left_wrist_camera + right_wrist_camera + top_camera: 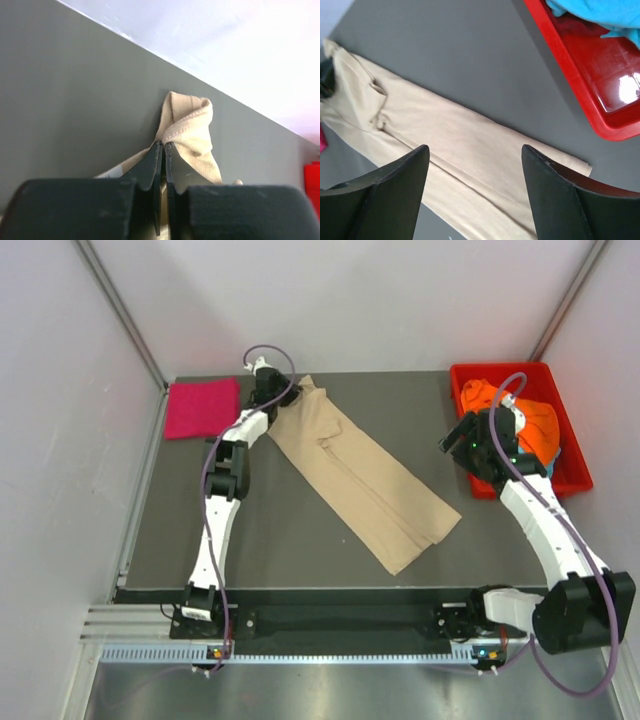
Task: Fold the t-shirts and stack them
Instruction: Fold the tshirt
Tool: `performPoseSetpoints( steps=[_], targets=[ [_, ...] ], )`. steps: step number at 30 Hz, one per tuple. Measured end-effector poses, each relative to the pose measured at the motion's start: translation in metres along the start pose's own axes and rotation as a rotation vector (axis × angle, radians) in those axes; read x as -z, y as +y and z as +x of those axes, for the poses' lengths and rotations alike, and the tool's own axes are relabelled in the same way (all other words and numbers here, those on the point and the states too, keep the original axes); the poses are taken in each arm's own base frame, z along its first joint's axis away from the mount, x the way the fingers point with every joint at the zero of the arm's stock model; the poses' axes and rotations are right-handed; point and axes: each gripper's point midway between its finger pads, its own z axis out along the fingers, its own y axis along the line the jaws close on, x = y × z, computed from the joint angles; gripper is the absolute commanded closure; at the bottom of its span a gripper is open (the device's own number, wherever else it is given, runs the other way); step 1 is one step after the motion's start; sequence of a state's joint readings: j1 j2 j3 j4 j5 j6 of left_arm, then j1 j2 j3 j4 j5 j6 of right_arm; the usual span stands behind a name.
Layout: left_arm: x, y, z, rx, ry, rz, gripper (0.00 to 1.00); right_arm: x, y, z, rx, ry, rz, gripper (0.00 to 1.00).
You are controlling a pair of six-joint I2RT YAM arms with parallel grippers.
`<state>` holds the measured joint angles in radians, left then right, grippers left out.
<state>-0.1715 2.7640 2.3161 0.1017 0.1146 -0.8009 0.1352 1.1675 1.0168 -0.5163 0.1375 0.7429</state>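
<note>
The beige t-shirt (360, 475) lies folded into a long strip, running diagonally from the table's back centre to the front right. My left gripper (268, 390) is shut on its far end; in the left wrist view the jaws (163, 145) pinch a bunched fold of beige cloth (190, 122). My right gripper (457, 433) is open and empty, held above the table beside the red tray; its wrist view shows the beige shirt (470, 145) below the spread fingers. The magenta-pink t-shirt (202, 407) lies folded at the back left. The orange (535, 425) and light blue (600, 12) t-shirts lie in the tray.
The red plastic tray (575, 480) stands at the back right, close beside my right arm. White walls enclose the table at the back and sides. The dark table surface (280, 540) ends at a metal rail along the near edge.
</note>
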Motion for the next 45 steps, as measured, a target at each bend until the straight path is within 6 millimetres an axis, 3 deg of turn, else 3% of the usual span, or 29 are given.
performPoseSetpoints(
  steps=[2,3,5,8,10,15,18,21,24,27,29,31,34,38,42,45],
  targets=[
    [-0.002,-0.002,0.004,0.018,0.009,0.023,0.75,-0.007,-0.002,0.004,0.016,0.021,0.014,0.23],
    [-0.001,-0.003,0.005,0.020,0.012,0.031,0.68,-0.011,-0.003,0.006,0.026,0.031,0.019,0.15],
    [0.008,-0.006,0.006,0.030,0.006,0.046,0.45,-0.017,-0.004,0.009,0.049,0.049,0.028,0.13],
    [0.038,-0.011,0.001,0.035,0.012,0.023,0.36,-0.017,-0.004,0.013,0.081,0.066,0.023,0.12],
    [0.049,-0.016,-0.009,0.031,0.011,0.008,0.34,-0.016,-0.002,0.014,0.097,0.069,0.015,0.12],
    [0.070,-0.029,-0.059,-0.012,-0.028,-0.050,0.35,-0.003,0.006,0.015,0.119,0.069,-0.041,0.04],
    [0.101,-0.032,-0.070,-0.029,-0.012,-0.124,0.39,0.013,0.010,0.013,0.126,0.057,-0.079,0.04],
    [0.164,-0.031,-0.036,-0.054,0.058,-0.241,0.45,0.028,0.008,0.010,0.133,0.043,-0.090,0.04],
    [0.236,-0.047,0.040,-0.116,0.165,-0.299,0.45,0.041,0.002,0.010,0.145,0.053,-0.067,0.04],
    [0.308,-0.076,0.142,-0.209,0.332,-0.285,0.48,0.052,-0.002,0.007,0.153,0.056,-0.038,0.04],
    [0.344,-0.084,0.185,-0.207,0.414,-0.275,0.52,0.059,-0.005,0.004,0.156,0.053,-0.020,0.04],
    [0.373,-0.082,0.206,-0.152,0.456,-0.284,0.55,0.066,-0.006,0.002,0.156,0.048,-0.014,0.05],
    [0.404,-0.081,0.229,-0.044,0.462,-0.296,0.55,0.076,-0.009,0.000,0.156,0.041,-0.008,0.04],
    [0.430,-0.108,0.278,0.017,0.524,-0.323,0.55,0.086,-0.015,0.001,0.156,0.032,0.003,0.04],
    [0.416,-0.138,0.321,0.032,0.568,-0.390,0.56,0.092,-0.017,-0.001,0.155,0.016,0.003,0.04],
    [0.408,-0.144,0.348,0.040,0.583,-0.424,0.56,0.093,-0.020,-0.002,0.159,0.011,0.013,0.04]
  ],
)
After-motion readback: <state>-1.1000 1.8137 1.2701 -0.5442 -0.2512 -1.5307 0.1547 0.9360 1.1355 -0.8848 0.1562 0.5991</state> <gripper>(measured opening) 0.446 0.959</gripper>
